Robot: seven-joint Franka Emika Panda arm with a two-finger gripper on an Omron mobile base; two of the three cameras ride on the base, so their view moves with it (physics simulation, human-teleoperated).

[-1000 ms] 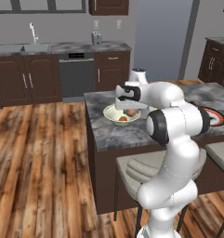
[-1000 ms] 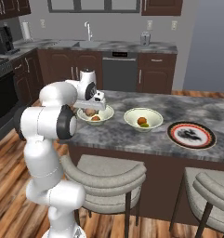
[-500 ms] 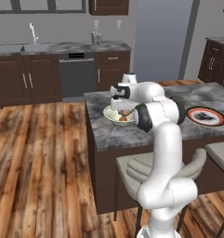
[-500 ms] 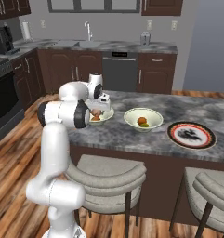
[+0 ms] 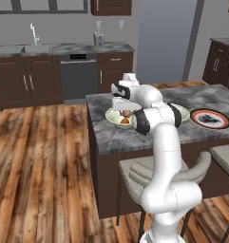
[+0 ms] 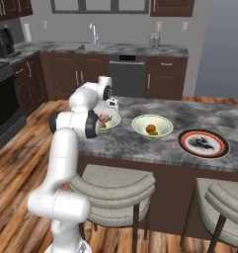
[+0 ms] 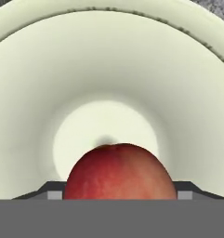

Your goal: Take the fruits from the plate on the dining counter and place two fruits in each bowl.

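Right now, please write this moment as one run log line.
tool: shut on red fruit | position: over left bowl | right bowl: two fruits | plate: no fruit

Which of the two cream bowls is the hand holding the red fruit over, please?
The bowl at the sink-side end of the dining counter, farthest from the plate. The hand holds the red fruit above it; the other bowl sits beside the plate.

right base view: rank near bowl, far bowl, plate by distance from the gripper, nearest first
1. The left bowl, directly under the gripper, which holds a reddish fruit over it.
2. The middle bowl, further right on the dining counter, with two fruits inside.
3. The plate, farthest right.
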